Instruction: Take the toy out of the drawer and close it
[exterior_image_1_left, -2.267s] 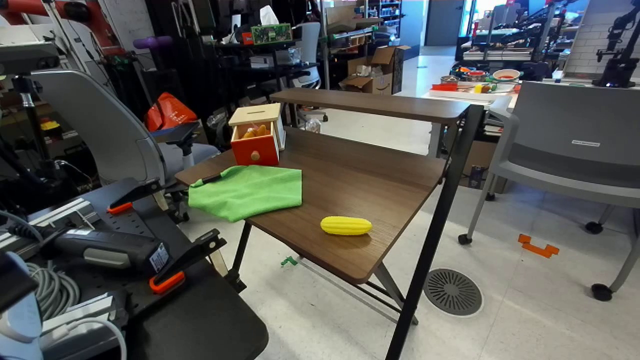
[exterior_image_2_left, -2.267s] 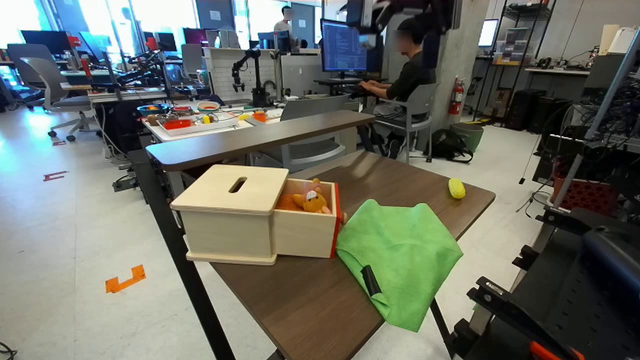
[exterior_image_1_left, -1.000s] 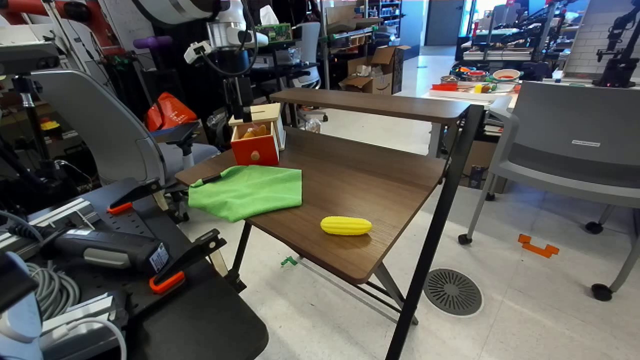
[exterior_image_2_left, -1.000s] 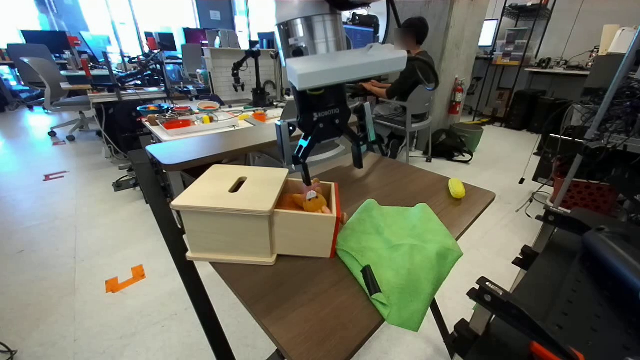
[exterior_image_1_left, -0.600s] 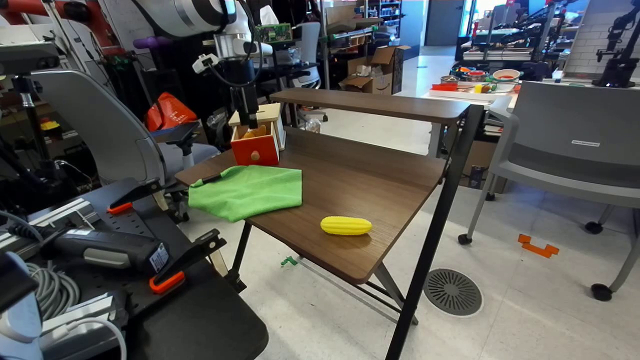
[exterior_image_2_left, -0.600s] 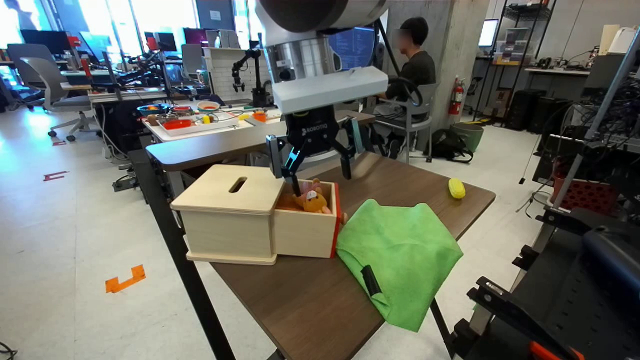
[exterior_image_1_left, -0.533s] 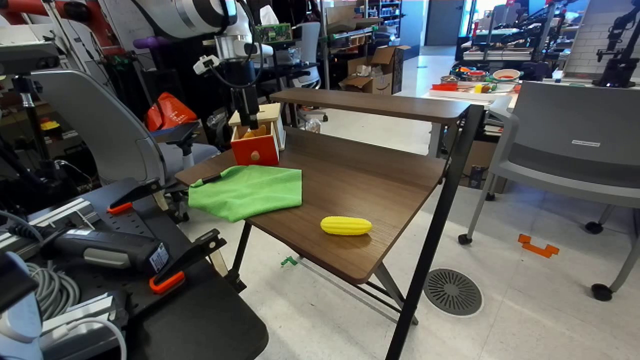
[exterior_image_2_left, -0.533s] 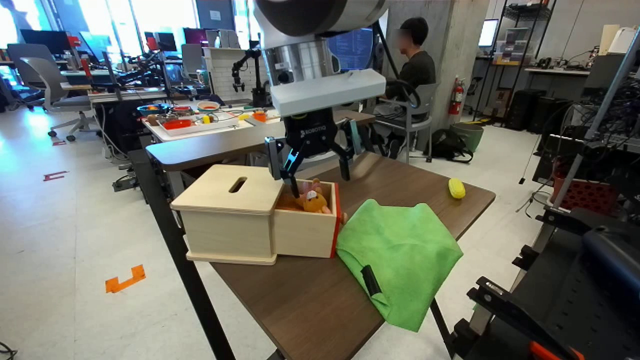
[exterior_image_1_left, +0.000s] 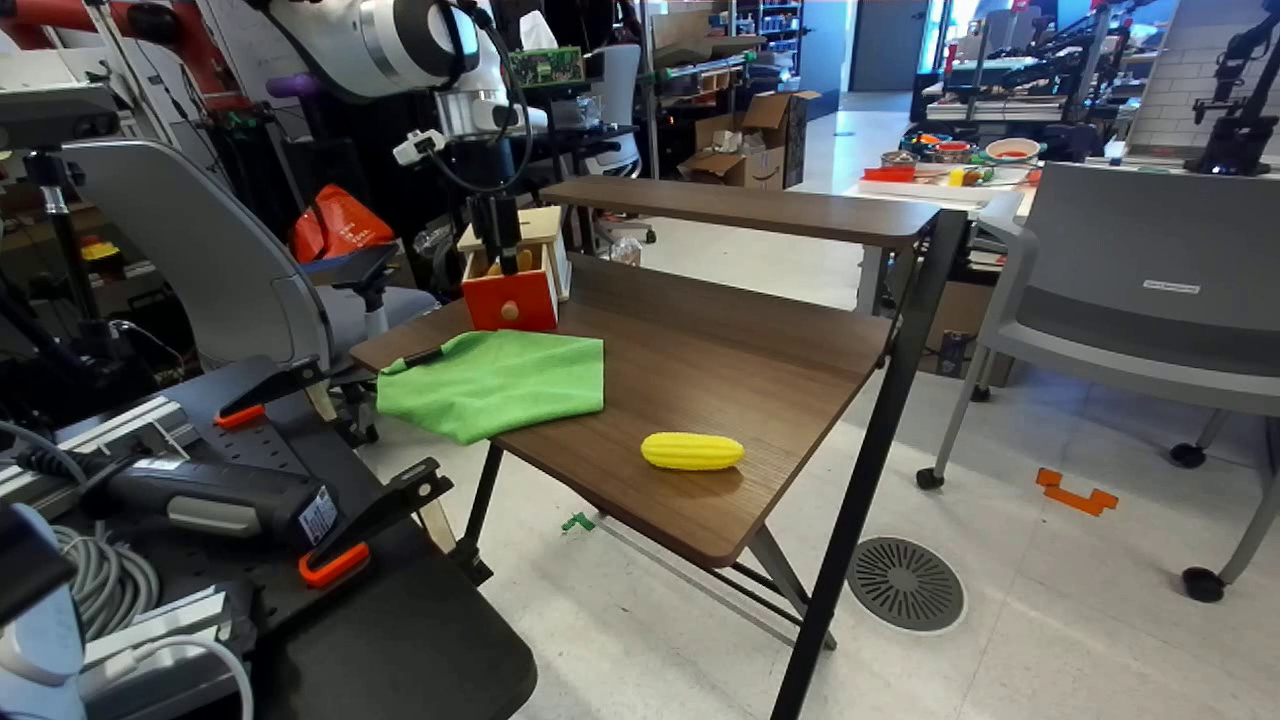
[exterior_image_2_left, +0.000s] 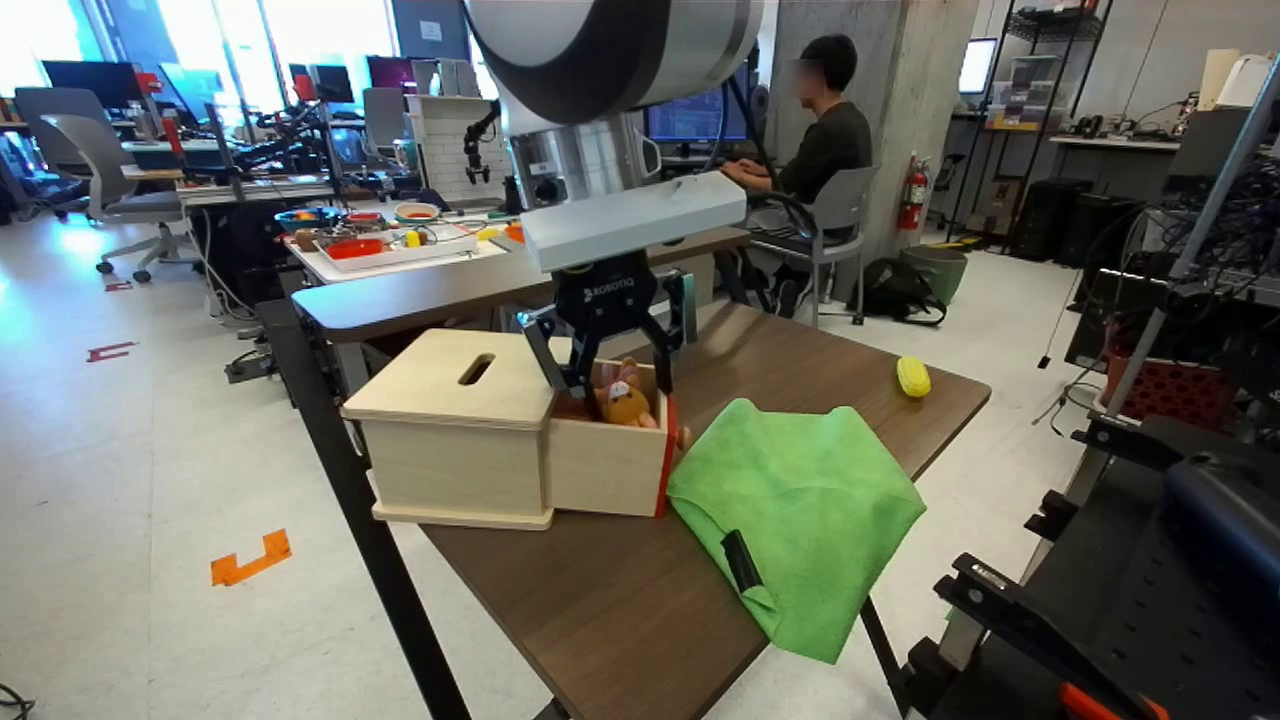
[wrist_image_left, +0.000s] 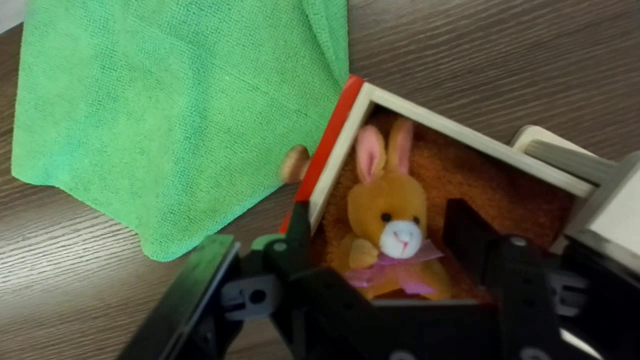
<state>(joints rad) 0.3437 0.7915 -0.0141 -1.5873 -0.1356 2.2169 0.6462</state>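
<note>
The toy, a small orange-brown plush bunny with a white muzzle and pink ribbon, lies in the open drawer in the wrist view (wrist_image_left: 387, 200); its head also shows in an exterior view (exterior_image_2_left: 627, 405). The drawer has a red front (exterior_image_1_left: 495, 303) and pale wooden sides (exterior_image_2_left: 605, 468), and is pulled out of a light wooden box (exterior_image_2_left: 450, 460). My gripper (exterior_image_2_left: 630, 400) is open and points down around the toy, also in the wrist view (wrist_image_left: 377, 207). One fingertip is inside the drawer beside the toy. The other overlaps the red front's rim; I cannot tell if they touch.
A green cloth (exterior_image_2_left: 800, 510) lies against the drawer front and hangs over the brown table's (exterior_image_1_left: 700, 330) edge. A yellow corn-like object (exterior_image_1_left: 692, 451) lies near the table's far end from the box. A raised shelf (exterior_image_2_left: 520, 275) runs along the table side beside the box.
My gripper has come down toward the drawer, with one fingertip now deeper inside. The fingers have moved closer together. The drawer front has shifted slightly toward the box. The toy stays in the drawer.
</note>
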